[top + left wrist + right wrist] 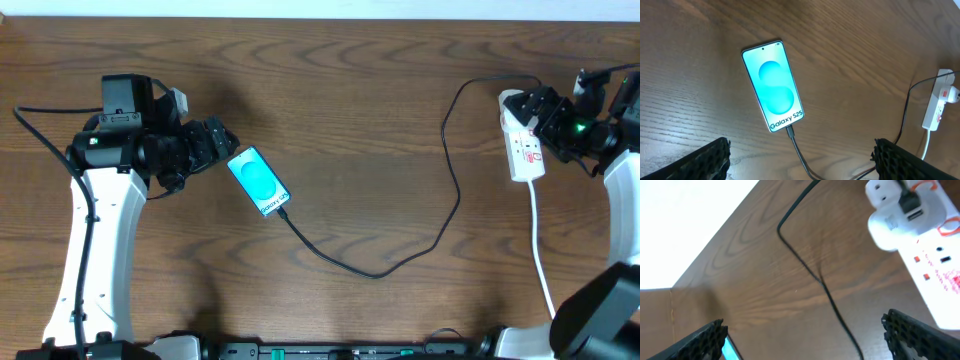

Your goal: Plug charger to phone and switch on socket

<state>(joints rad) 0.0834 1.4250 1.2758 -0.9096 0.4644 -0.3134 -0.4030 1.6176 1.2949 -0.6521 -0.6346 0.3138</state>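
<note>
Phone [258, 181] lies screen-up on the table [360, 120], charger [796, 146] plugged into its bottom edge and trailing right to the socket [524, 150]. Left gripper [226, 147] sits beside the phone, jaws spread, empty; right gripper [542, 124] is over the socket, also spread.

Reading this as a robotics lab or test bench. I am working at a plain dark wood-grain tabletop [360, 110], with my left arm [100, 220] and right arm [620, 190], both white and black, rising from its near edge. A pale wall [320, 8] is running along the far side. Only a few staged items are lying out: a phone [258, 181] showing a demo screen, a white socket [524, 150] strip, and a thin black charger [400, 262] cable trailing between them.
</note>
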